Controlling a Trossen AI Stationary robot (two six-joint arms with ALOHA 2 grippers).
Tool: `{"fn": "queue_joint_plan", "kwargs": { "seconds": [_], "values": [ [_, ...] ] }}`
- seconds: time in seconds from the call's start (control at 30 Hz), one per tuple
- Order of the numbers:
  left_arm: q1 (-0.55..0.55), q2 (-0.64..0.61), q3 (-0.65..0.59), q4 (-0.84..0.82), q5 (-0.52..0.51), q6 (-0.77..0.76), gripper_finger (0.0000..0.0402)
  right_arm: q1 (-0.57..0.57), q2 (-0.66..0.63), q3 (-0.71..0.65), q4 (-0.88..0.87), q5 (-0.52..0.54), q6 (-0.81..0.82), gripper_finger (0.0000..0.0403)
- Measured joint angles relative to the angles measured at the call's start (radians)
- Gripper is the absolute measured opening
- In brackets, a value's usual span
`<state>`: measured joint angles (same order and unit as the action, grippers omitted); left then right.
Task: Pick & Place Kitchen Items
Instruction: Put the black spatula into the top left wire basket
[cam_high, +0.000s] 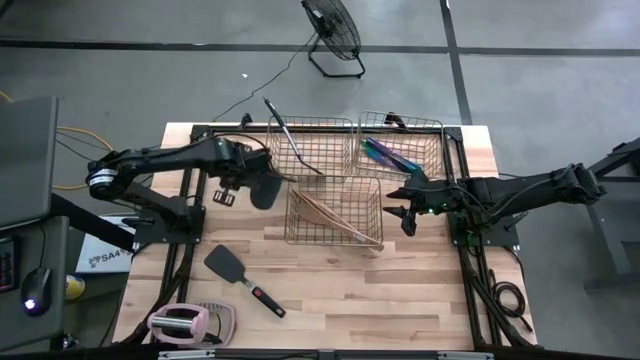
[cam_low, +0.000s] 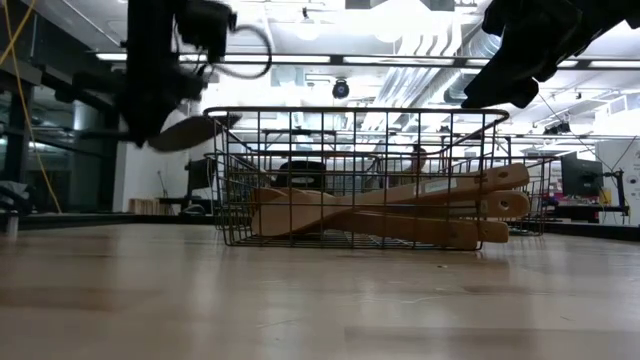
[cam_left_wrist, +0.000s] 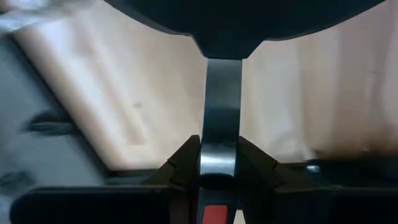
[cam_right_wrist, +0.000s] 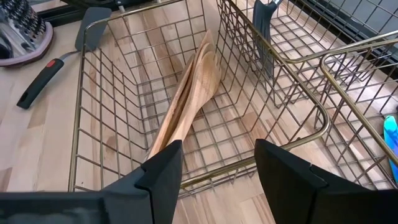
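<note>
Above the table's left-rear quarter, the left gripper (cam_high: 243, 180) hangs clear of the wood with its fingers (cam_left_wrist: 180, 163) clamped on the flat handle of a black spoon (cam_high: 264, 189). The bowl (cam_left_wrist: 224, 18) points away from the wrist, and in the low view the spoon (cam_low: 187, 132) sits raised near the height of the basket rim. That lift is presumably meant to carry it over the wire wall rather than into it.

The right gripper (cam_high: 406, 208) waits just beside the right wall of the front basket (cam_high: 334, 240), jaws partly open and holding nothing. Its fingers (cam_right_wrist: 163, 167) hang above the near rim, looking down into the basket.

Contents appear grouped by kind:
- Front basket: pale wooden spoons (cam_high: 335, 217), lying together diagonally across the floor.
- Rear left basket (cam_high: 347, 121): a long dark utensil (cam_high: 288, 141) propped slantwise over the rim.
- Rear right basket (cam_high: 436, 128): purple-teal pieces (cam_high: 388, 154).

Still loose on the table (cam_high: 400, 300): a black spatula (cam_high: 242, 277) with a red mark on its handle, lying flat toward the front left. A pink-and-white gadget (cam_high: 190, 324) sits at the front-left edge.

Judgement: the held spoon most likely belongs with the dark utensil in the rear left basket; the spatula remains to be collected.
</note>
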<state>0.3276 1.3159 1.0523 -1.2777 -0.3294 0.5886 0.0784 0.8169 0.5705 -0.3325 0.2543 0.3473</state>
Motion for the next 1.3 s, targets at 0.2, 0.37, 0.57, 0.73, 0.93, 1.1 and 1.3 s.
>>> {"fn": "queue_joint_plan", "kwargs": {
  "seconds": [0.2,0.37,0.57,0.73,0.93,1.1,1.3],
  "values": [
    [-0.069,0.0,0.133,0.002,-0.208,-0.037,0.0068,0.0,0.0,0.0,0.0,0.0,-0.003,0.0193],
    [-0.102,0.0,0.171,0.183,-0.442,0.016,0.0068,0.0,0.0,0.0,0.0,0.001,-0.004,0.0193],
    [-0.098,0.045,0.172,0.579,-0.498,0.26,0.0068,0.0,0.0,0.0,0.029,0.008,-0.003,0.0193],
    [-0.098,0.141,0.172,0.873,-0.436,0.512,0.0068,0.0,0.0,0.0,0.047,0.008,-0.004,0.0193],
    [-0.045,0.263,0.172,1.062,-0.43,0.618,0.0068,0.0,0.0,0.0,0.056,0.008,-0.001,0.0193],
    [0.007,0.326,0.172,1.119,-0.493,0.617,0.0068,0.0,0.0,0.0,0.057,0.008,0.0,0.0193],
    [0.029,0.379,0.172,1.148,-0.478,0.62,0.0068,0.0,0.0,0.0,0.06,0.008,0.0,0.0193]
  ]
}}
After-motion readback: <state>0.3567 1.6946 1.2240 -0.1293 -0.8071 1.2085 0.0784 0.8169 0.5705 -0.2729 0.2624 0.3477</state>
